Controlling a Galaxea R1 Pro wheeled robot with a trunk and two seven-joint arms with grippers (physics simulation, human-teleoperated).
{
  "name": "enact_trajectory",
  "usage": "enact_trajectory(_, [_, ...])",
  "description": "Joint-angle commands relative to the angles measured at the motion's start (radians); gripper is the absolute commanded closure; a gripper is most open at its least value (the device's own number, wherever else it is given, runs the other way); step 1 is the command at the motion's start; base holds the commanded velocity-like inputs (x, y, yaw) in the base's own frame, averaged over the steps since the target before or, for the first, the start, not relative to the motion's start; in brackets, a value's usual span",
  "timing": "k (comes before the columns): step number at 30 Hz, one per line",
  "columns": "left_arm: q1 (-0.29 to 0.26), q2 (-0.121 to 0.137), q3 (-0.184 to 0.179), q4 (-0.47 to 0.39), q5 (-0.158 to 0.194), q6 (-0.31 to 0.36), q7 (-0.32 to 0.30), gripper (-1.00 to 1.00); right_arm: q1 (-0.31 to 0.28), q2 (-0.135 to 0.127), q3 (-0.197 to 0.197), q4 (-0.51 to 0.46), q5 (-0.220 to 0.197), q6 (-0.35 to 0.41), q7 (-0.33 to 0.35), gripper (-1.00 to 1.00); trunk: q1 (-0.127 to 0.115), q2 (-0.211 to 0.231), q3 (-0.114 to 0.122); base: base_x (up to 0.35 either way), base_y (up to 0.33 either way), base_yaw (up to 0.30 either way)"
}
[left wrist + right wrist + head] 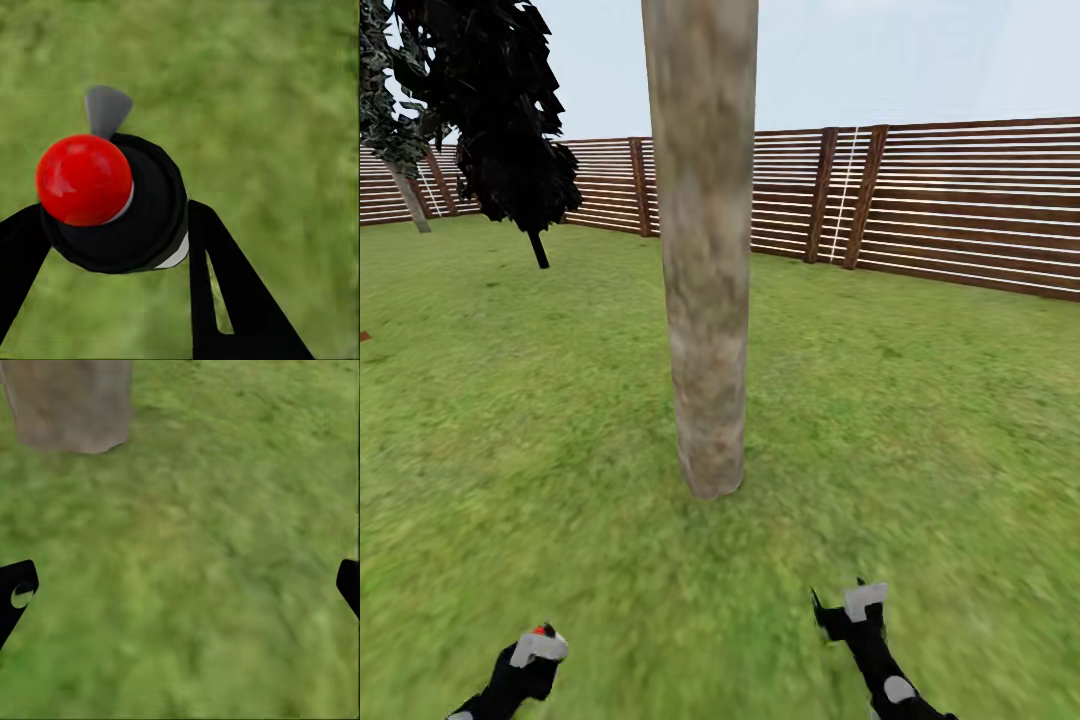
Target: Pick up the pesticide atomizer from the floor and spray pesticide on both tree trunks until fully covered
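Observation:
A thick mottled grey-brown tree trunk point(705, 260) rises from the grass straight ahead of me; its base point(69, 405) also shows in the right wrist view. My left gripper point(532, 655) is low at the left, shut on the pesticide atomizer point(120, 202), a black bottle with a red top point(541, 631). Its fingers point(225, 292) press against the bottle's sides. My right gripper point(848, 610) is low at the right, open with only grass between its fingertips point(16, 596). No whitish specks show on the trunk.
Green lawn point(920, 420) lies all around. A brown slatted fence point(960, 205) runs along the back. A dark narrow tree point(500, 120) stands at the back left, with another grey trunk point(408, 198) behind it.

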Motion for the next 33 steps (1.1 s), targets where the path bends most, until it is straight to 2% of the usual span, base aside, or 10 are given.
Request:
enact_trajectory(1, [-0.024, 0.003, 0.004, -0.045, -0.05, 0.035, -0.1, 1.0, 0.001, -0.01, 0.005, -0.049, 0.072, 0.028, 0.024, -1.0, 0.0, 0.0, -0.001, 0.0, 0.0, 0.0])
enact_trajectory(3, [-0.1, 0.01, -0.013, -0.127, -0.099, 0.187, -0.378, 1.0, -0.046, -0.018, 0.005, -0.098, 0.296, 0.171, 0.243, -1.0, 0.0, 0.0, -0.001, 0.0, 0.0, 0.0])
enact_trajectory(4, [-0.176, 0.003, -0.042, -0.154, -0.278, 0.238, -0.625, 1.0, -0.114, -0.024, 0.005, -0.104, 0.448, 0.225, 0.549, -1.0, 0.0, 0.0, -0.001, 0.0, 0.0, 0.0])
enact_trajectory(5, [-0.201, -0.007, -0.054, -0.161, -0.427, 0.247, -0.731, 1.0, -0.132, -0.024, 0.005, -0.12, 0.55, 0.228, 0.751, -1.0, 0.0, 0.0, -0.001, 0.0, 0.0, 0.0])
enact_trajectory(9, [-0.231, -0.005, -0.078, -0.26, -0.535, 0.254, -0.98, 1.0, -0.16, -0.013, 0.007, -0.159, 0.574, 0.228, 0.871, -1.0, 0.0, 0.0, -0.001, 0.0, 0.0, 0.0])
enact_trajectory(11, [-0.229, -0.009, -0.083, -0.287, -0.586, 0.264, -1.019, 1.0, -0.163, -0.01, 0.007, -0.164, 0.573, 0.229, 0.926, -1.0, 0.0, 0.0, -0.001, 0.0, 0.0, 0.0])
enact_trajectory(16, [-0.224, -0.011, -0.086, -0.298, -0.601, 0.264, -1.028, 1.0, -0.163, -0.006, 0.007, -0.166, 0.571, 0.232, 0.944, -1.0, 0.0, 0.0, -0.001, 0.0, 0.0, 0.0])
enact_trajectory(20, [-0.222, -0.035, -0.087, -0.297, -0.609, 0.265, -1.019, 1.0, -0.163, 0.044, 0.008, -0.166, 0.573, 0.235, 0.962, -1.0, 0.0, 0.0, -0.001, 0.0, 0.0, 0.0])
enact_trajectory(21, [-0.221, -0.048, -0.087, -0.298, -0.621, 0.265, -1.017, 1.0, -0.163, 0.059, 0.008, -0.165, 0.575, 0.235, 0.977, 1.0, 0.0, 0.0, -0.001, 0.0, 0.0, 0.0])
enact_trajectory(33, [-0.228, -0.165, -0.116, -0.299, -0.688, 0.268, -1.012, 1.0, -0.163, 0.115, 0.01, -0.166, 0.576, 0.232, 1.005, 1.0, 0.0, 0.0, -0.001, 0.0, 0.0, 0.0])
